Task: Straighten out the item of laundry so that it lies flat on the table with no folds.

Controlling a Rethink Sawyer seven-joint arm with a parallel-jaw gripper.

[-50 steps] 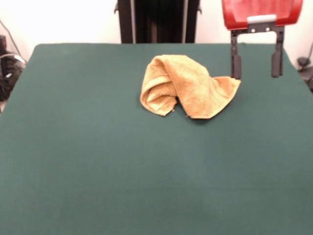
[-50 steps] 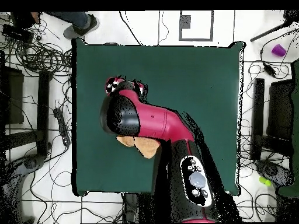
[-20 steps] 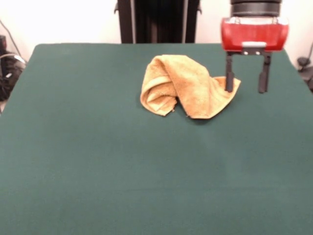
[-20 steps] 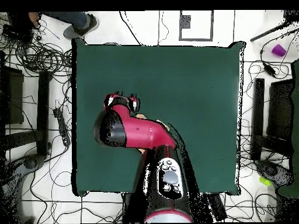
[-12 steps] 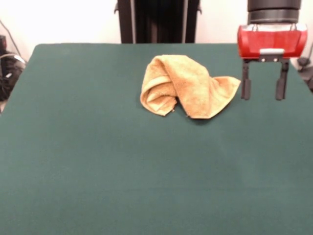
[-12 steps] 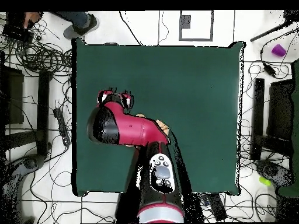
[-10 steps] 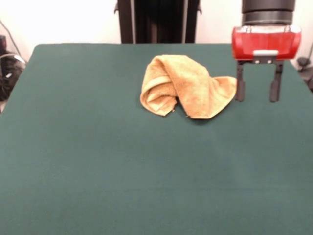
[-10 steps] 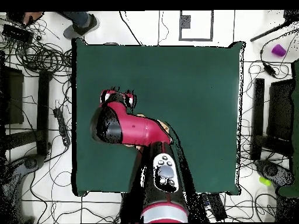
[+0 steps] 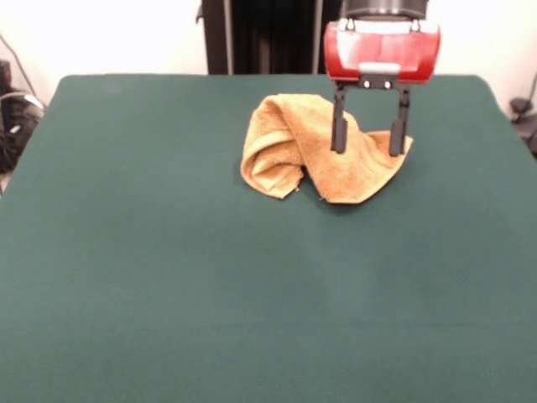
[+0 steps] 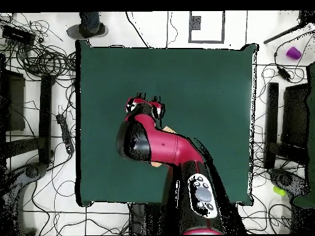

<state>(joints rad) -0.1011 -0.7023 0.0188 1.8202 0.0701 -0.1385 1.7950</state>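
Barely started, by the look of it: golden yellow-orange terry-cloth towel (image 9: pixel 323 152) bunched in a rumpled heap on the large dark green felt-topped table (image 9: pixel 168 277), toward the far middle as seen from the front, rolled over on its left side with one corner trailing out to the right. No edge laid flat yet; the whole spreading job left to do.

Red and black gripper (image 9: pixel 367 140) hanging over the heap's right part, fingers (image 9: pixel 339 134) spread wide apart, empty, straddling the trailing corner. Contact with the cloth not clear from here.

From the front: the folds, the roll, the parted fingers, all plain. From overhead: almost none of that, towel (image 10: pixel 167 131) nearly buried under the red arm, only slivers peeking out. Shown in both: cluttered cables around the table; from overhead alone, a person's foot (image 10: pixel 90 26) past the far edge.
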